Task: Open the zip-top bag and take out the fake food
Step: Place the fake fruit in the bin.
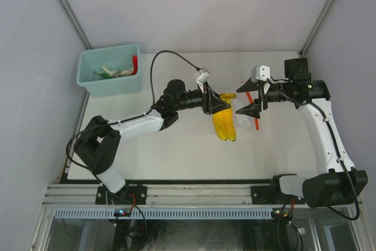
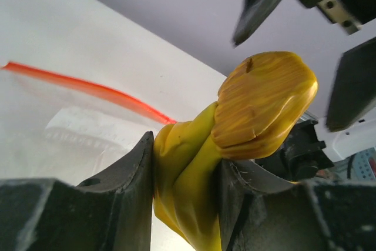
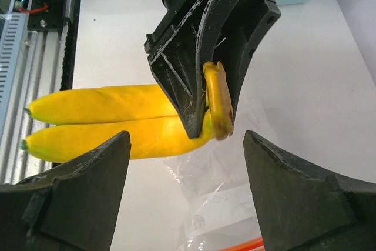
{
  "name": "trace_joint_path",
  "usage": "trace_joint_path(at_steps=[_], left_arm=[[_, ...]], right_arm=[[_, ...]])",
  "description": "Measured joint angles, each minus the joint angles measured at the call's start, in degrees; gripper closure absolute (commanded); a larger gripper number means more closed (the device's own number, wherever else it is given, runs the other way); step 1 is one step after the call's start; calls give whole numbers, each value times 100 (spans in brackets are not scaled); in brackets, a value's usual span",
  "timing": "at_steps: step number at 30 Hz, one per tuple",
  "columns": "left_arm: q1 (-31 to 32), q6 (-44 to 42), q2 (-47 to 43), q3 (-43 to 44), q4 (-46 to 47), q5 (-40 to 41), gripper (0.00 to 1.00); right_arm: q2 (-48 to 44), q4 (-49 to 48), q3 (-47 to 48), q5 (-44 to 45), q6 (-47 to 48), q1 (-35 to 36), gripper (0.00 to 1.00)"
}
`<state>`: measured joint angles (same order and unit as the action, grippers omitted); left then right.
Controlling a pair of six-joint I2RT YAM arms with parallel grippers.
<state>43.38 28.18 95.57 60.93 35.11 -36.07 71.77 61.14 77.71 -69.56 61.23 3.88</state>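
Left gripper (image 1: 211, 103) clenched on the stem end of the yellow banana (image 1: 224, 126), outside the zip-top bag (image 1: 244, 120) lying on the table. Right gripper (image 1: 248, 110) released, jaws wide. Removal step in hand; next, probably a steady carry to the teal bin (image 1: 110, 49).

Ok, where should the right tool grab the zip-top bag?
Probably its red-orange zip strip, approached from the right arm's side: the zip-top bag lies flat on the table, and that firmer edge is nearest the open right tool.

banana (image 1: 224, 126) in left tool (image 1: 218, 103), zip-top bag (image 1: 245, 120) beside
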Motion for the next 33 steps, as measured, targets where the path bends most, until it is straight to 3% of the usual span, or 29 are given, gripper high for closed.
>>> trace_joint_path(at_steps=[7,14,24,33], left_arm=[[-382,24,-564,-798,61,765,100],[-1222,35,-1513,-1316,-151,1620,100],[-2811,125,-2090,-1222,-1718,2387,100],[-3836,76,-2149,-446,-2918,2870,100]], right_arm=[[-44,-155,0,-155,-861,-308,23],[-22,-144,0,-146,-1633,-612,24],[96,-378,-273,269,-2406,-656,24],[96,-837,-581,608,-2922,-737,24]])
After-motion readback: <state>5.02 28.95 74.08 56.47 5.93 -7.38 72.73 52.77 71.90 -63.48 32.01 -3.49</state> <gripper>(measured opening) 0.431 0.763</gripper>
